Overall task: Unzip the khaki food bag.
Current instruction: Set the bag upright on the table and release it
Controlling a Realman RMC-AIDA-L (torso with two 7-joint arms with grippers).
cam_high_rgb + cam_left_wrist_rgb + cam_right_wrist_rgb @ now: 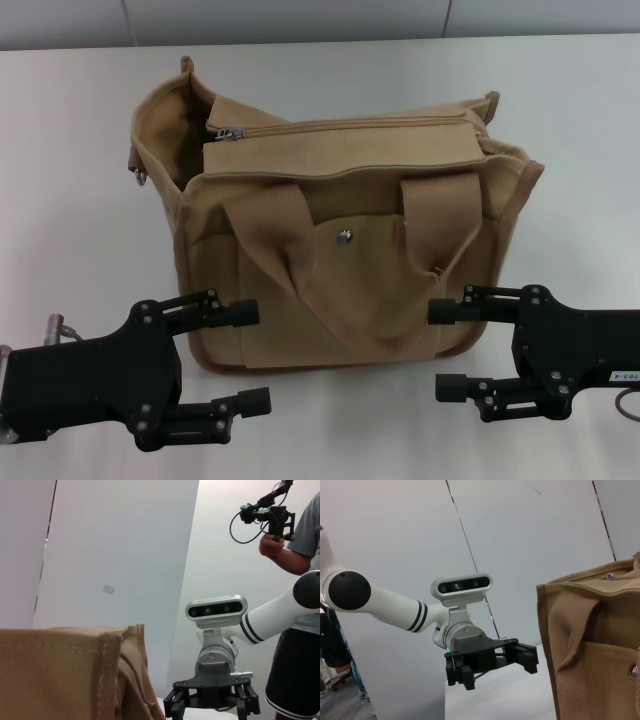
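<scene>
The khaki food bag [340, 260] stands upright in the middle of the white table, front pocket with its silver snap [344, 236] facing me. Its top zipper [350, 125] runs across the top and looks closed, with the metal pull [228, 133] at the bag's left end. One wide webbing handle hangs down the front. My left gripper [250, 357] is open, low at the bag's front left corner. My right gripper [443, 349] is open at the front right corner. Neither touches the zipper. The bag also shows in the left wrist view [60, 675] and the right wrist view [595, 645].
A metal ring [140, 178] hangs at the bag's left end. The white table [80, 120] extends on all sides. A person [295, 545] holding a device stands behind the right arm. The left gripper shows in the right wrist view [497, 669].
</scene>
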